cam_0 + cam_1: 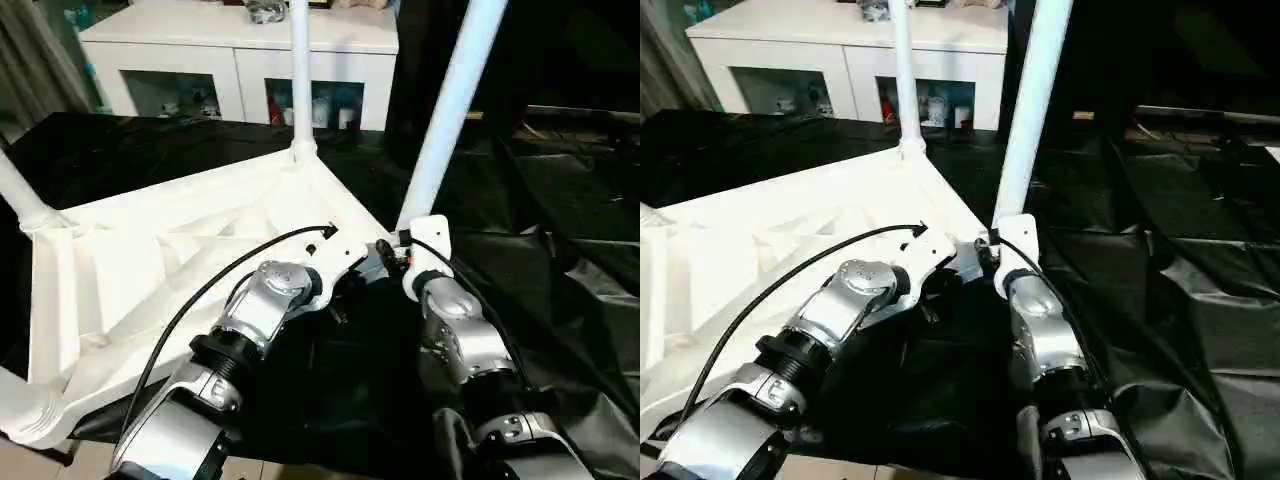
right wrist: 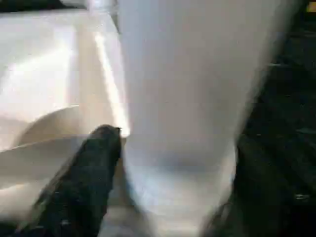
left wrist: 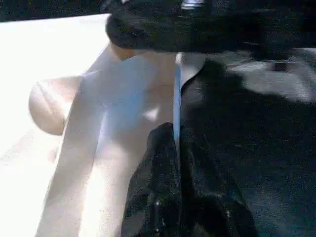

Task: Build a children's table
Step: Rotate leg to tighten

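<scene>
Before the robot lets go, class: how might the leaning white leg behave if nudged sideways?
The leg probably stays stiff, being a straight tube. It may tip further, since it already leans at the tabletop corner. Its smooth surface looks slippery.

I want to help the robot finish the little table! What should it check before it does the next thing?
1. White plastic ribbed tabletop lying underside up on the black sheet: ok.
2. Far white tubular leg standing upright in its corner socket: ok.
3. Near white tubular leg at the corner by the claws: it leans, not ok.
4. Is that near leg fully down in its socket? The wrists hide the joint: cannot tell.
5. Right claw has its black fingers either side of the near leg's base: ok.
6. Left claw is shut, its fingers pinching the tabletop's thin edge to steady it: ok.
</scene>
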